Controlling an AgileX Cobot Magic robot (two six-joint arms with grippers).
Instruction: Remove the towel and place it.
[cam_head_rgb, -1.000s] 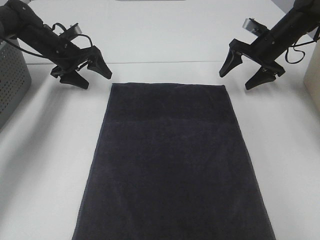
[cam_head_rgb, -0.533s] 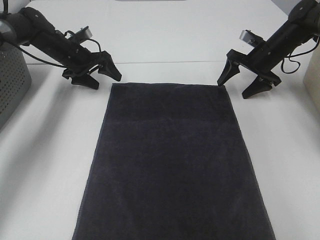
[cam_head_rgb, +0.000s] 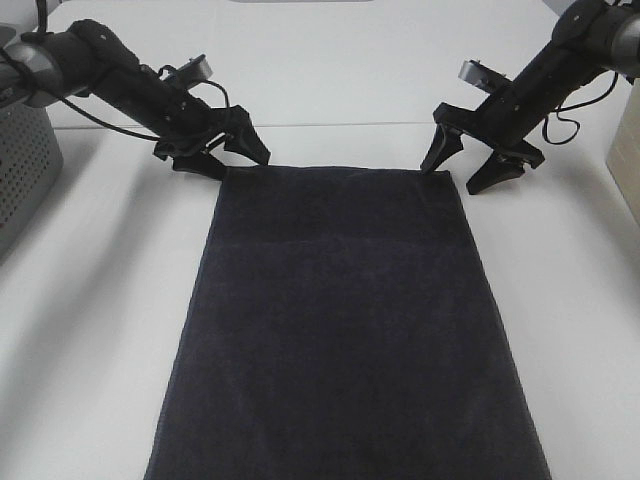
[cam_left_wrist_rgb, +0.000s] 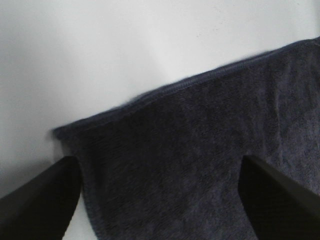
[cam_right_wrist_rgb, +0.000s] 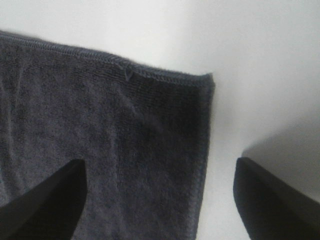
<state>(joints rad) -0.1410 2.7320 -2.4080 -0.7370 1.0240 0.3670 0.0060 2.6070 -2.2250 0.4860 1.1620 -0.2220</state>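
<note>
1. The towel (cam_head_rgb: 345, 320) is lying flat and fully spread on the white counter (cam_head_rgb: 90, 300). Its far hem is running between the two arms, and its near end is passing out of the high view.
2. The step in hand looks like the approach to a two-corner pick-up, with each arm settling on one far corner.
3. The left tool (cam_head_rgb: 238, 163) is standing spread and gripping nothing. In the left wrist view the left tool (cam_left_wrist_rgb: 160, 200) is straddling the corner, one finger off the cloth and one over it.
4. The right tool (cam_head_rgb: 452, 178) is likewise spread and empty. In the right wrist view the right tool (cam_right_wrist_rgb: 160, 205) is bracketing the corner, with the hem lying between the fingers.
5. The next move is probably calling for both tools to drop onto the cloth and pinch the corners together. They would then need to lift evenly so the towel is not dragging or bunching. The terry is lying thin against the counter, so a shallow bite may be slipping off.
6. Compared with a second ago, both tools are sitting closer in. Then they were hanging clear of the towel, out beyond its corners. The towel itself is lying just as it was, and the grey basket (cam_head_rgb: 20, 170) is keeping its place.
</note>
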